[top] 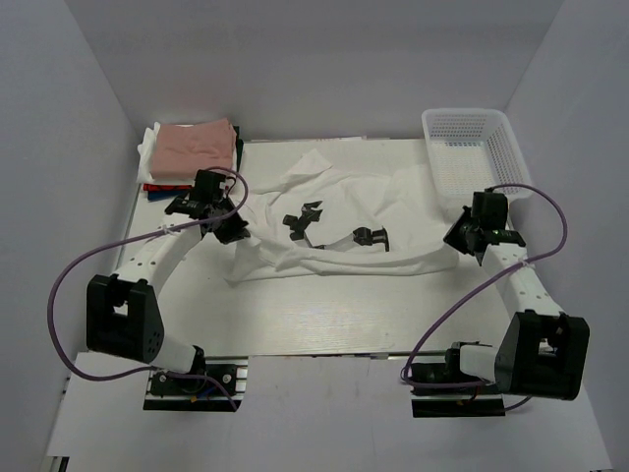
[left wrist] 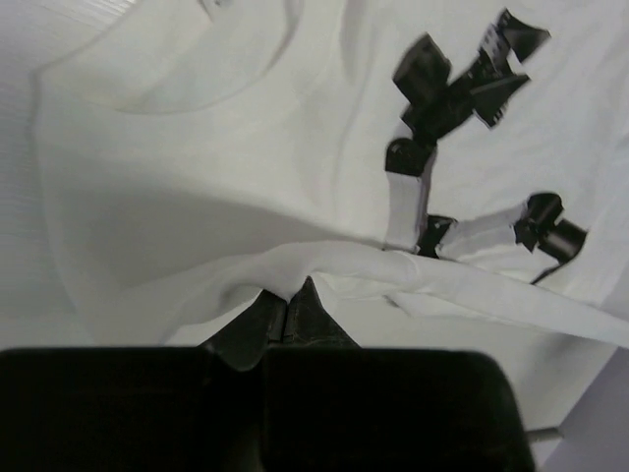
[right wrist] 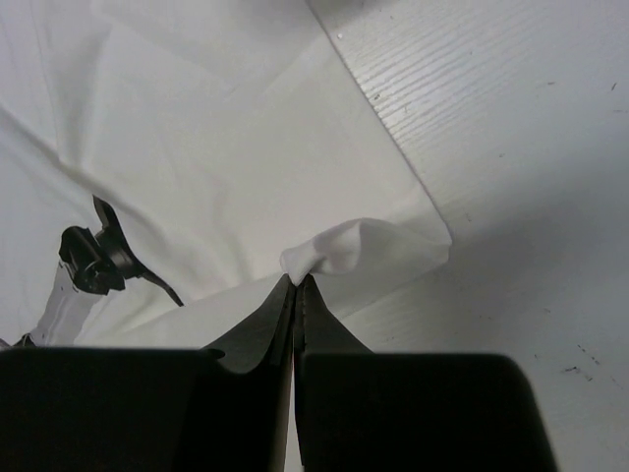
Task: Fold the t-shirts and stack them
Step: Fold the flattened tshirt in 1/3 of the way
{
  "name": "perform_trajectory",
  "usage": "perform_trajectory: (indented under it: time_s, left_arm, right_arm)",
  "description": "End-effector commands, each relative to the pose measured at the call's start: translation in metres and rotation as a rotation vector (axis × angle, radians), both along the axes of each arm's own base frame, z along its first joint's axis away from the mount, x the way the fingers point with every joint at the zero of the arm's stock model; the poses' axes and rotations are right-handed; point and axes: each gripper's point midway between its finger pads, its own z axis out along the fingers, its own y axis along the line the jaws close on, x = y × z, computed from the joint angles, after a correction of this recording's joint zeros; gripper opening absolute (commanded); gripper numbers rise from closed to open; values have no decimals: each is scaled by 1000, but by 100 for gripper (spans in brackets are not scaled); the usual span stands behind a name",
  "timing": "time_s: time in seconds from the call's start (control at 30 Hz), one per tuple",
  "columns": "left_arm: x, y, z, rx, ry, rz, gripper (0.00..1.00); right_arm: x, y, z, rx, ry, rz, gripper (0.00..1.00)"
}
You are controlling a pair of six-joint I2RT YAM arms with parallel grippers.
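Across the middle of the table (top: pixel 324 324) lies the large white t-shirt (top: pixel 393 197), spread out but rumpled, its black graphic print (top: pixel 307 220) facing up; I place everything else by that shirt. My left gripper (top: pixel 233 228) sits at the shirt's left edge, its fingers pressed together on a raised fold of the cloth, and from my left wrist I see the neckline (left wrist: pixel 187 69) lying beyond that pinched fold, with the print off to the right of it. My right gripper (top: pixel 464 241) sits at the shirt's right edge, its fingers also squeezed together, pinching a small bunched peak of white fabric close to a corner of the cloth, bare table just past it. Behind the shirt's left end is a stack of folded shirts (top: pixel 157 182), a dusty-pink shirt (top: pixel 197 147) on top and white, red and dark layers showing beneath it. Behind the shirt's right end stands the white mesh basket (top: pixel 511 147), just beside the cloth; whether they touch I cannot tell.
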Motion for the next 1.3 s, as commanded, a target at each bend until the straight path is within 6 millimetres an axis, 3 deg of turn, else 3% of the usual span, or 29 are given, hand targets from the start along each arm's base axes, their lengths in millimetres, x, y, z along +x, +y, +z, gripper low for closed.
perform_trajectory:
  time_s: [0.0,0.07,0.1,0.2,0.5,0.53,0.67,0.8,0.83,0.87,0.9,0.93,1.0,1.03,1.07,1.13,1.17,1.2,1.27]
  left_arm:
    - [13,20,7,60,-21,81,0]
    - [26,22,5,64,-32,85,0]
    - [31,22,7,67,-44,77,0]
    - [43,16,6,38,-80,41,0]
    - [67,20,-1,70,-93,43,0]
    - [67,20,-8,74,-74,42,0]
    - [87,24,-6,86,-88,63,0]
    - [104,25,-16,92,-84,52,0]
    - [111,28,-22,94,-74,60,0]
    - [115,28,-25,102,-72,49,0]
    - [118,26,-27,94,-68,43,4]
    - [121,30,-33,103,-57,41,23]
    - [126,33,-29,123,-74,45,68]
    - [128,33,-26,130,-85,34,99]
    - [126,38,-27,132,-74,43,99]
    - [122,41,-17,150,-99,32,99]
    - [119,41,-13,150,-105,32,99]
    - [113,42,-3,148,-120,34,99]
    - [97,41,-8,132,-99,30,99]
  right_arm:
    - [32,-8,26,-34,-98,-13,0]
    - [44,-7,30,-32,-116,-2,0]
    - [46,-5,22,-33,-95,21,0]
    - [61,-3,32,-41,-142,50,0]
    - [93,-9,36,-81,-165,62,0]
    - [96,-10,26,-81,-140,61,0]
    - [106,-18,24,-97,-118,15,0]
    - [109,-24,18,-106,-97,-26,0]
    - [109,-24,17,-107,-94,-30,3]
    - [110,-24,14,-104,-85,-30,14]
    - [111,-22,15,-97,-92,-21,25]
    - [112,-18,14,-94,-89,7,27]
    - [110,-13,14,-82,-80,33,38]
    - [109,-11,15,-84,-81,51,42]
    - [107,-4,24,-67,-103,81,47]
    - [99,3,31,-75,-119,138,82]
    - [96,6,37,-59,-131,144,90]
    - [90,10,35,-53,-122,166,90]
    - [73,21,33,-24,-118,198,90]
